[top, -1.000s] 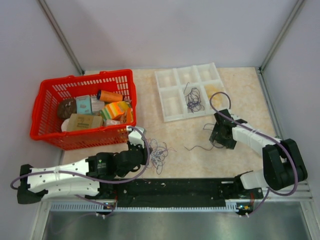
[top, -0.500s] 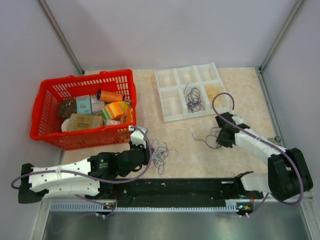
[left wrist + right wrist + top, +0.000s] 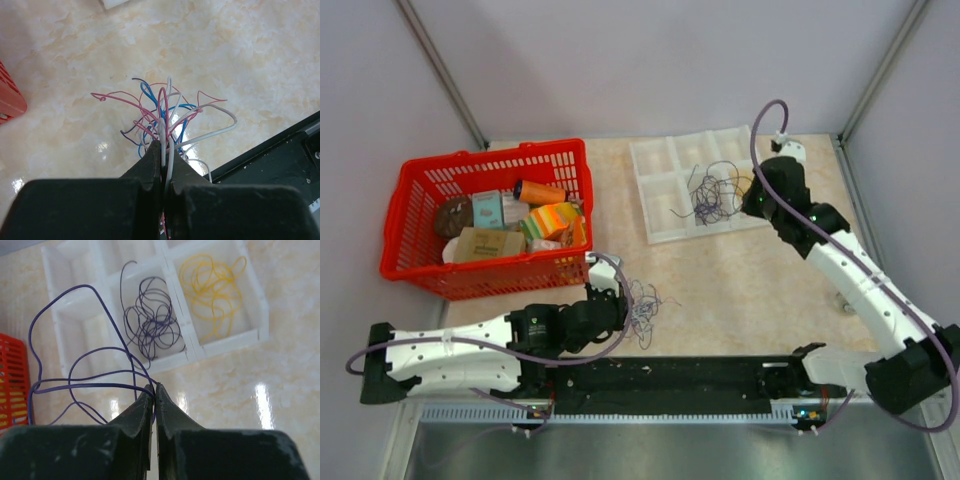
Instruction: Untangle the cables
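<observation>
Far left on the table (image 3: 740, 290), the red basket (image 3: 485, 215) of packets plays no part in this step.

Just right of it, near the front edge, the left hand (image 3: 162, 145) is pinched shut on the cables (image 3: 160, 107). Pink-red, blue and pale strands fan out from between its tips and hang above the table. Judgement: this hand serves as the anchor. It should hold firm and low, so the bundle does not creep while the other arm works.

Further right and far, the white tray (image 3: 642, 190) holds sorted wire. A purple heap (image 3: 152, 325) sits in the middle near compartment and yellow wires (image 3: 212, 280) in the compartment to its right.

Right of the tray's middle, the right hand (image 3: 154, 390) hangs above the tray's near right edge, closed down on one purple wire (image 3: 90, 385). The wire's loops spring out to the left of the tips, over the left and middle compartments.

Step in hand, as I read it: deliver this freed strand to the purple heap.

How to do it well:
- Shift the hand so the loops, not only the pinch point, sit over the middle compartment. The strand is stiff and curly, and as it hangs now part of it would land in the left cell.
- Lower until the loops rest inside the walls, then release.
- Open fully and lift straight up, since a strand this thin may cling to the tips.
- Avoid brushing the purple heap, which could snag and lift out.
</observation>
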`<state>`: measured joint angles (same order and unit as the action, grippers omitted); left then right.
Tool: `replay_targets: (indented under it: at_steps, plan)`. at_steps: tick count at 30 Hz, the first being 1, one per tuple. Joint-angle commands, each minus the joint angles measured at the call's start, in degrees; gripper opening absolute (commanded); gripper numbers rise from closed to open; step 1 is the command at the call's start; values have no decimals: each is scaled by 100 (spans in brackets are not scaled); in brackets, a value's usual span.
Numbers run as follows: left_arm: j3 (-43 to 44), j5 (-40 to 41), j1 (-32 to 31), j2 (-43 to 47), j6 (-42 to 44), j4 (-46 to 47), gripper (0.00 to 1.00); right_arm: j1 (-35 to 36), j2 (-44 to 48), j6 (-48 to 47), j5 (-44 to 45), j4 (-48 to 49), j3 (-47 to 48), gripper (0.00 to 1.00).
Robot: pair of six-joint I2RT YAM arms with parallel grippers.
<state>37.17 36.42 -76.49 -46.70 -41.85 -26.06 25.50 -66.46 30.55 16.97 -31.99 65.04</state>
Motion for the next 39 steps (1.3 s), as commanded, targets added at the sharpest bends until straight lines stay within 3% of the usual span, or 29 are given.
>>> replay_targets:
  at_steps: [1, 7, 10, 19, 24, 33, 37, 39]
  plan:
    - [115, -21, -6, -103, -78, 356, 0, 17, -885, -821, 560, 560, 737, 0]
    - [62, -144, -6, -41, -236, 313, 0, 26, -2142, -2050, 1729, 1386, 1423, 0]
    - [89, -109, -6, -41, -219, 304, 0, 34, -2502, -2727, 1783, 2204, 1441, 0]
    - [177, -66, 2, -120, -184, 225, 0, 359, -4040, -3862, 2187, 2865, 1863, 0]
    - [256, -30, 20, -147, -166, 181, 0, 412, -4612, -3293, 1643, 2146, 2329, 0]
    - [335, 14, 38, -173, -87, 137, 0, 281, -4798, -2044, 913, 186, 3138, 13]
    - [353, -74, 46, -191, -113, 189, 0, 202, -4412, -1974, 940, -210, 3006, 36]
    - [361, -57, 55, -191, -61, 216, 0, 96, -4271, -1947, 678, -448, 3024, 42]
